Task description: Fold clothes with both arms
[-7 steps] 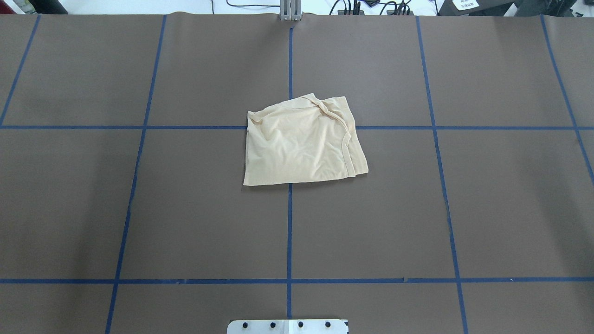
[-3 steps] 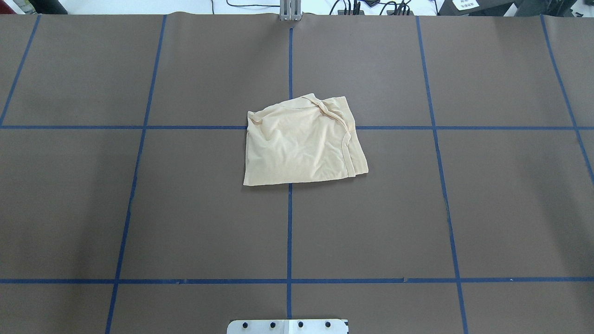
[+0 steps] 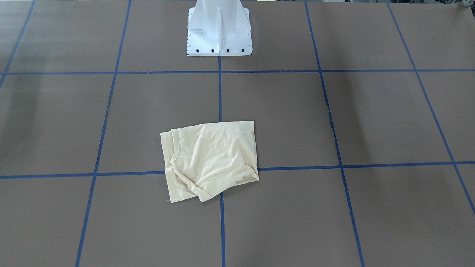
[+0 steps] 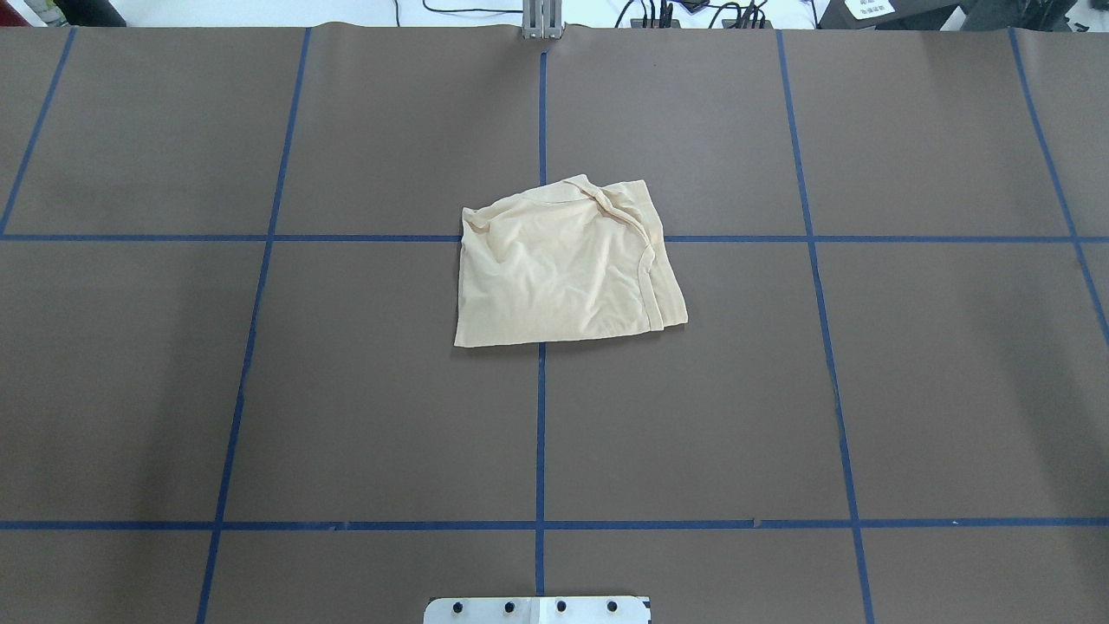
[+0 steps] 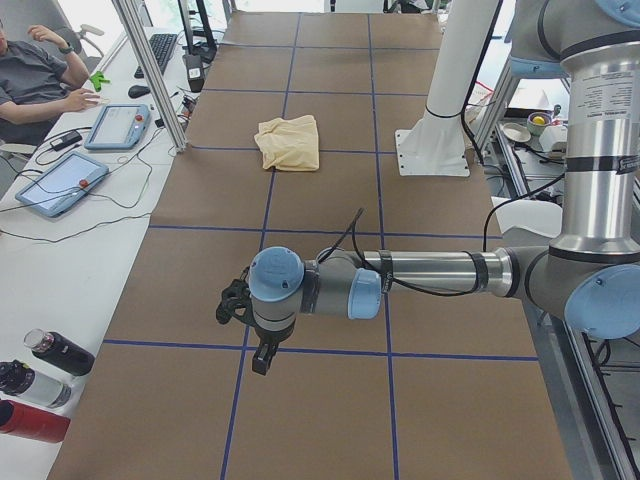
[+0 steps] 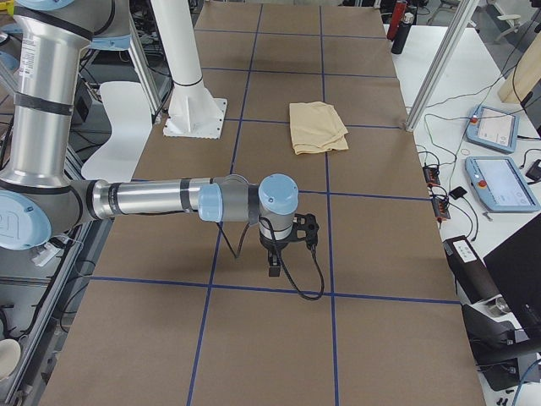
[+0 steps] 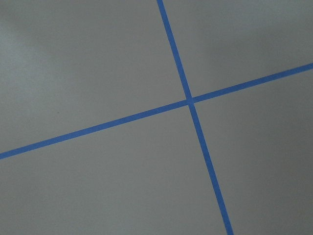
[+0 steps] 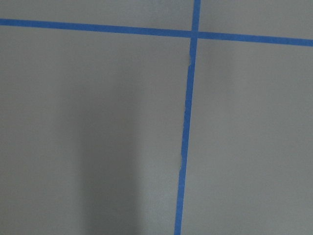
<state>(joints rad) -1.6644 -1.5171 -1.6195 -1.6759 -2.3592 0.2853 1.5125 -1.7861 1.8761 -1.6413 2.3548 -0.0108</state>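
The black two-finger left gripper (image 5: pixel 262 358) hangs fingers-down over the brown paper-covered counter (image 4: pixel 364 416), which is gridded with blue tape (image 4: pixel 540 433); the right gripper (image 6: pixel 273 267) does likewise. Whether either is released or clenched cannot be told; neither carries cloth. The pale cream-yellow thin T-shirt (image 4: pixel 563 270) lies as a folded packet at the counter's centre, across a tape crossing, well apart from both, with the left gripper toward its 9 o'clock and the right toward 3 o'clock in the overhead view. The fold appears finished, so good practice is to hold both arms clear of the packet, whose 1 o'clock corner is loosely bunched. The print, neck label and sleeves are hidden, and the wrist views show only counter and tape.
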